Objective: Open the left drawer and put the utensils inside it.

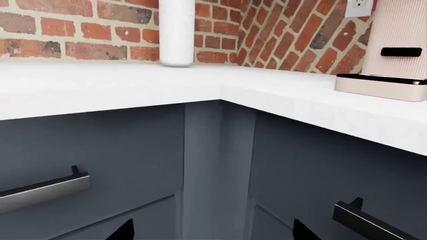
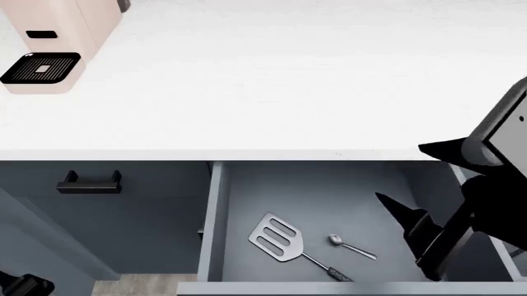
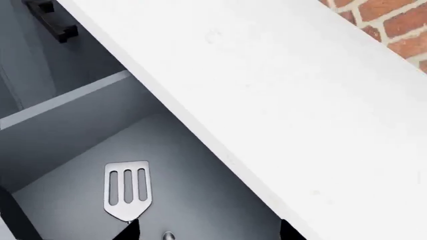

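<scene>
The right drawer (image 2: 313, 188) stands pulled out under the white counter in the head view. On its grey-blue floor lie the utensils: a slotted metal spatula (image 2: 280, 237) with its dark handle toward the front, and a small teaspoon (image 2: 346, 245) just to its right. My right gripper (image 2: 398, 171) hangs open above the drawer's right part with nothing in it. Its wrist view shows the spatula (image 3: 128, 190) and the teaspoon's bowl (image 3: 168, 235) below the open right gripper (image 3: 210, 235). My left gripper (image 1: 213, 235) is open and empty, facing the cabinet corner.
A pale pink coffee machine (image 2: 49, 46) stands at the counter's (image 2: 263, 80) back left. A narrower drawer front with a short black handle (image 2: 89, 183) sits left of the open drawer. The left wrist view shows a brick wall (image 1: 80, 30), a white cylinder (image 1: 177, 30) and two bar handles (image 1: 40, 190).
</scene>
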Robot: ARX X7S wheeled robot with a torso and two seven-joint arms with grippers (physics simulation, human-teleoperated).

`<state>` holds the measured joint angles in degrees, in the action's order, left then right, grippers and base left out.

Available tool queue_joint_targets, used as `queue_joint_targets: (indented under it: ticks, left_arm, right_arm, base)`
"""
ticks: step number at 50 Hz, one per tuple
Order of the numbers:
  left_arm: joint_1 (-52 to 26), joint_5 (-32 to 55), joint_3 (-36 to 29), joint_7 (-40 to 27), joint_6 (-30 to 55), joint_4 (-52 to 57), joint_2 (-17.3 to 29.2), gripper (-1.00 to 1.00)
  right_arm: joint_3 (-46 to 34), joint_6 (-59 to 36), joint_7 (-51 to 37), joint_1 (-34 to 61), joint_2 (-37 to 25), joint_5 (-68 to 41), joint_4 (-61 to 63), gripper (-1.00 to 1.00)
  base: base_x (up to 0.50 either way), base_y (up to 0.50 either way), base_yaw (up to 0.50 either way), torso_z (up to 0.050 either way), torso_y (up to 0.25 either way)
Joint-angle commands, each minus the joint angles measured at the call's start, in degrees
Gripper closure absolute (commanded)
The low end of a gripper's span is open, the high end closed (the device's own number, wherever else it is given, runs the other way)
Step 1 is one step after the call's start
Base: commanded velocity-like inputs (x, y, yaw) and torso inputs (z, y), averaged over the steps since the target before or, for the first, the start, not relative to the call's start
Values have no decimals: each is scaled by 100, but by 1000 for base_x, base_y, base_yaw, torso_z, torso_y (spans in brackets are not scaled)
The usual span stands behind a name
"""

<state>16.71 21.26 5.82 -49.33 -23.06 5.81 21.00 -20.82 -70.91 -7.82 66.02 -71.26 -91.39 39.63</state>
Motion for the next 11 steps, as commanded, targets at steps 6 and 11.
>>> queue_joint_targets:
  ticks: [6, 11]
  left_arm:
    - [38, 19, 18, -2, -4, 72, 17, -100]
    - [53, 18, 20, 1, -21, 75, 12, -100]
  right_arm:
    - [651, 784, -1432, 257, -724, -1399, 45, -100]
    - [960, 1776, -2108, -328, -1377, -1783, 350, -100]
  base:
    - [0, 0, 0, 0, 0]
    - [0, 0, 0, 0, 0]
